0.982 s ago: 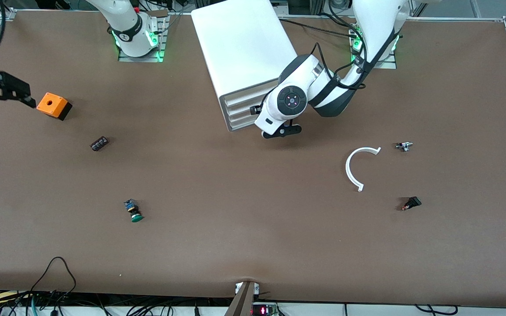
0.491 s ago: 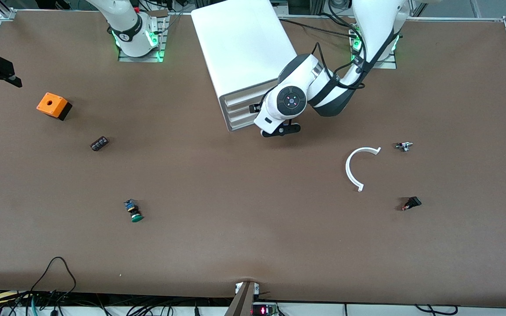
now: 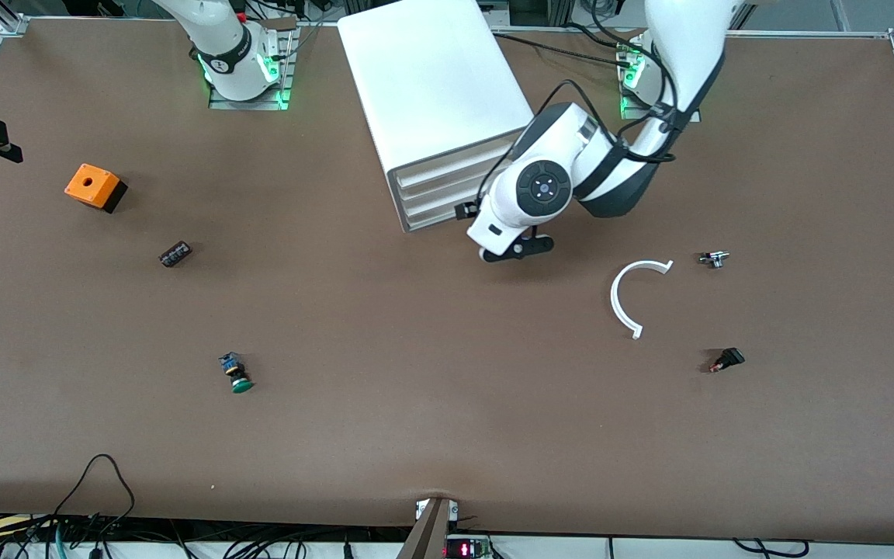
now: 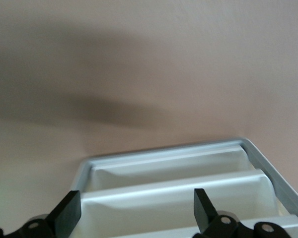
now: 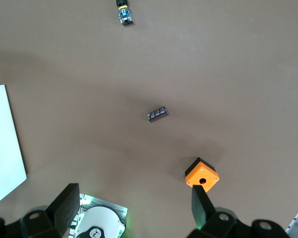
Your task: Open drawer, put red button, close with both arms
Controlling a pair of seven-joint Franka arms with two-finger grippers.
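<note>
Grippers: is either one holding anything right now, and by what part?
Nothing is held. The left gripper is open in front of the drawer unit, its fingers empty. The right gripper is open and empty, up over the table edge near the orange box.

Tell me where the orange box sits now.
In the front view the orange box sits toward the right arm's end of the table, beside the small black part.

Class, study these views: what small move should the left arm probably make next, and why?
Probably ease the open left gripper onto a drawer front of the white drawer unit: all drawers look shut, it hangs just before them, and the red button lies on the table.
</note>
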